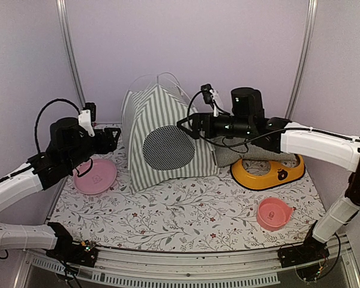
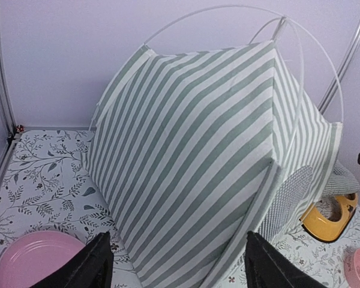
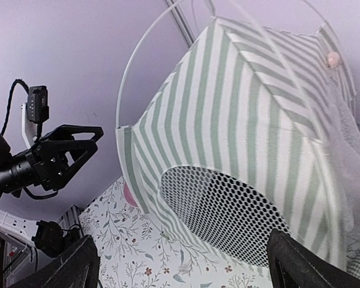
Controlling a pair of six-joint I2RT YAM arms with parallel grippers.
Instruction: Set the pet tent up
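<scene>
The pet tent (image 1: 162,138), grey-green and white striped with a round mesh window and thin white poles, stands upright at the middle back of the table. It fills the left wrist view (image 2: 210,162) and the right wrist view (image 3: 252,132). My left gripper (image 1: 115,139) is open and empty just left of the tent, well above the table; the tent lies between its fingers' line of sight (image 2: 174,264). My right gripper (image 1: 186,125) is open and empty at the tent's upper right side. Whether it touches the fabric I cannot tell.
A pink plate (image 1: 95,176) lies left of the tent. An orange pet bowl (image 1: 267,171) with a green-checked cushion (image 1: 240,151) sits to the right. A small pink bowl (image 1: 273,213) lies front right. Walls close in on three sides.
</scene>
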